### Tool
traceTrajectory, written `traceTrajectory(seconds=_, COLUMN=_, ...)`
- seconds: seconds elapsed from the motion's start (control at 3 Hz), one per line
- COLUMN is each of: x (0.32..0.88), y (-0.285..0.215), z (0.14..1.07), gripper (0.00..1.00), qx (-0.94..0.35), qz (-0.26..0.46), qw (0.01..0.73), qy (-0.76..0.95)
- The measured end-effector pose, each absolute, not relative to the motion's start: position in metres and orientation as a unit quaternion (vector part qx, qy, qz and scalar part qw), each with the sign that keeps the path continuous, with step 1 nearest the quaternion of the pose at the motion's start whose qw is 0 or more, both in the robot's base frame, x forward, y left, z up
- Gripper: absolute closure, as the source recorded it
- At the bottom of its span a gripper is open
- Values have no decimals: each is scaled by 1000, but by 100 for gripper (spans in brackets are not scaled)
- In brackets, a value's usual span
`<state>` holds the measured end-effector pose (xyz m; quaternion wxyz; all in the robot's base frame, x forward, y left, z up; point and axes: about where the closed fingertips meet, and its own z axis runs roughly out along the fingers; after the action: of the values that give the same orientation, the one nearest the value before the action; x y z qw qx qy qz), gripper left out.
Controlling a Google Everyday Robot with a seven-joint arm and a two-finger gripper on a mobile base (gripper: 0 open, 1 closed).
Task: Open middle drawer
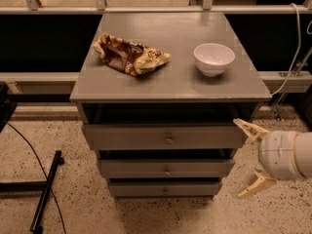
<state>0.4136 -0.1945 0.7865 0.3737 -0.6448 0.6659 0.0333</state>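
One hand (238, 158), fingers apart, just R of middle drawer (141, 168), no contact; approach step; next: centre on knob (166, 171), clamp, pull.

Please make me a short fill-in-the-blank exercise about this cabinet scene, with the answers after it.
1. The cabinet has ___ drawers.
2. The colour of the bowl on top is ___.
3. The gripper, to the right of the middle drawer in the picture, is ___, not shut.

Answers: three; white; open.
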Motion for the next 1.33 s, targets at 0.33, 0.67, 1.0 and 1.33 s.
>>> traceTrajectory(seconds=0.33, x=414, y=-194, z=786, gripper=0, qx=-645, qz=33, qw=374, qy=666)
traceTrajectory(seconds=0.67, x=421, y=-201, z=754, gripper=0, qx=-671, qz=30, qw=345, qy=656)
traceTrajectory(seconds=1.0, x=439, y=-232, z=685, gripper=0, qx=-696, qz=17, qw=321, qy=642)
traceTrajectory(seconds=1.33, x=465, y=-253, z=584, gripper=0, qx=-720, qz=36, qw=313, qy=619)
